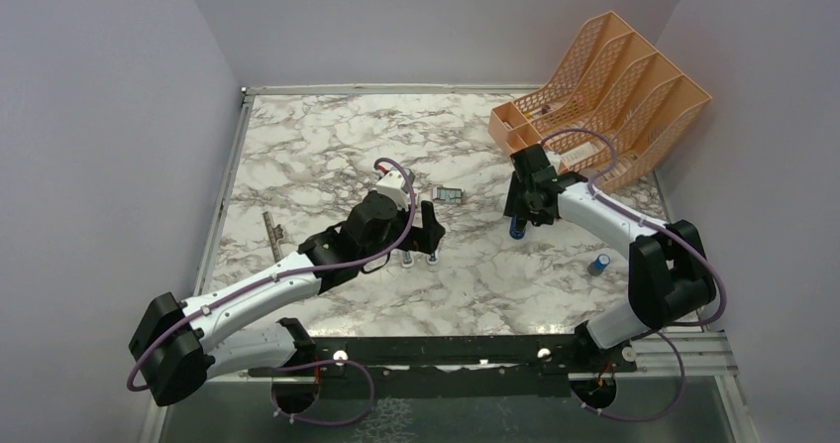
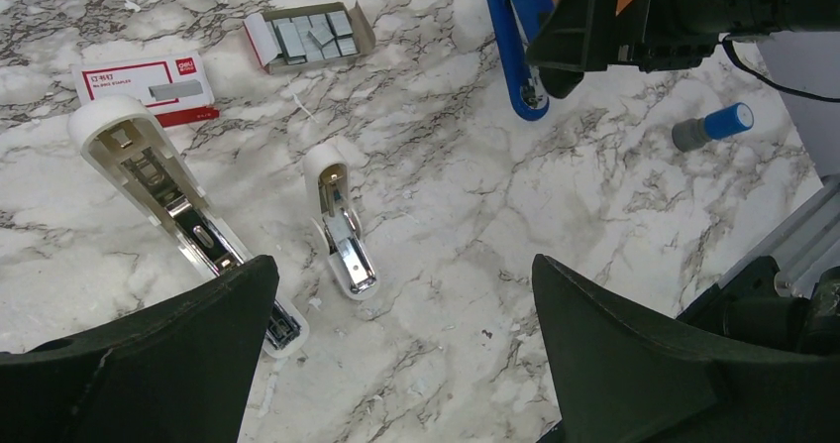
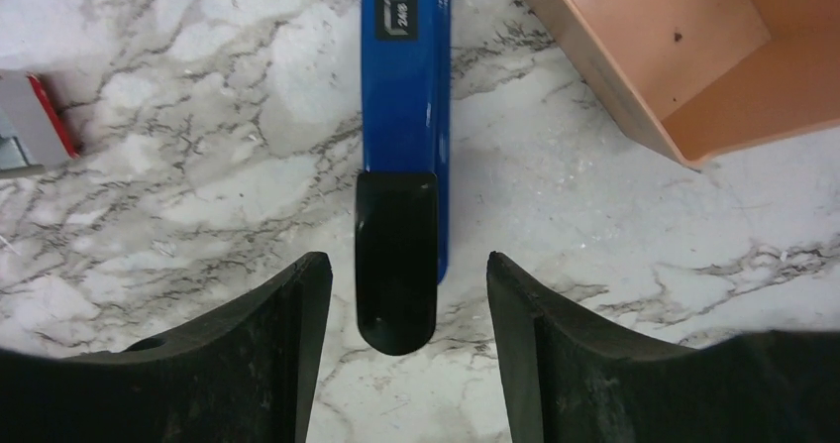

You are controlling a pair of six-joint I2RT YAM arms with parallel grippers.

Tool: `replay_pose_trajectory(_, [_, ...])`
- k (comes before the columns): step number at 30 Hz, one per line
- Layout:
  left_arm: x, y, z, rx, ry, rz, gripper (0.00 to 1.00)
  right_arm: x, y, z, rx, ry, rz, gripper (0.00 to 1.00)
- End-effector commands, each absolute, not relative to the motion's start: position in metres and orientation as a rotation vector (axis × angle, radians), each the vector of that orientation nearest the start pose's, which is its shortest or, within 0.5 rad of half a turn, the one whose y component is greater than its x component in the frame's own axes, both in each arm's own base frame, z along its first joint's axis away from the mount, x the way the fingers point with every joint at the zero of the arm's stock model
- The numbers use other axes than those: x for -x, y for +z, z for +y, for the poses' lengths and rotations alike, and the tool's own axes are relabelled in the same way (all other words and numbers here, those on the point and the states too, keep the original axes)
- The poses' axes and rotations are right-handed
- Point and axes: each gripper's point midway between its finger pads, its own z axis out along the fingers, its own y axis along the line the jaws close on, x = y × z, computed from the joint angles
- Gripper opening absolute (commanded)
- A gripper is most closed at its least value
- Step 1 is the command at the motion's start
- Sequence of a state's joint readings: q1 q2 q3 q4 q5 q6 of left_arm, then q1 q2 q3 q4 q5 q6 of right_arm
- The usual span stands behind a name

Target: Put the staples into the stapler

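Found the left hand point(image 2: 401, 265) spread fully wide and holding nothing, poised above the marble table point(image 1: 317, 146). Located the stapler point(image 2: 186, 227) lying opened on the table, metal channel up, near end partly hidden behind one finger of that hand. Noted a shorter white piece point(image 2: 339, 233) just beside it, not touching. Located the staples point(image 2: 315, 32) as grey blocks in an open cardboard tray point(image 2: 363, 25) farther back, near a red-and-white box point(image 2: 149, 81). Found the right hand point(image 3: 406, 260) partly open, straddling the black tip of a blue tool point(image 3: 404, 96) without gripping it, near an orange file rack point(image 3: 683, 56).
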State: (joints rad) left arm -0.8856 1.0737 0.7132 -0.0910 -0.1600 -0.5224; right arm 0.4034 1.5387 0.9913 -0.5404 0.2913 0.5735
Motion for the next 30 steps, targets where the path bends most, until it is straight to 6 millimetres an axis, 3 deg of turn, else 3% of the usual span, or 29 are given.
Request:
replay_pose_trajectory(1, [-0.231, 0.192, -0.28, -0.27, -0.791, 2.028, 0.99, -0.325, 0.081, 0.093, -0.366, -0.056, 2.456, 0.65])
replay_pose_trajectory(4, [-0.231, 0.192, -0.279, -0.267, -0.79, 2.028, 0.99, -0.324, 0.082, 0.091, -0.377, -0.059, 2.445, 0.65])
replay_pose_trajectory(7, [-0.231, 0.192, -0.279, -0.265, -0.791, 2.029, 0.99, -0.319, 0.071, 0.094, -0.382, -0.051, 2.488, 0.63])
replay_pose_trajectory(12, [-0.229, 0.191, -0.28, -0.266, -0.802, 2.036, 0.99, -0.311, 0.056, 0.104, -0.381, 0.014, 2.543, 0.53])
replay_pose_trajectory(18, [-0.228, 0.189, -0.289, -0.275, -0.843, 2.045, 0.97, -0.31, 0.057, 0.111, -0.326, 0.071, 2.55, 0.23])
replay_pose_trajectory(20, [-0.228, 0.188, -0.294, -0.269, -0.869, 2.051, 0.96, -0.31, 0.062, 0.113, -0.313, 0.092, 2.546, 0.17])
replay_pose_trajectory(24, [-0.227, 0.186, -0.312, -0.219, -0.974, 2.064, 0.92, -0.302, 0.079, 0.123, -0.289, 0.197, 2.539, 0.15])
replay_pose_trajectory(30, [-0.224, 0.163, -0.347, -0.117, -1.161, 2.136, 0.78, -0.271, 0.089, 0.137, -0.319, 0.369, 2.582, 0.14])
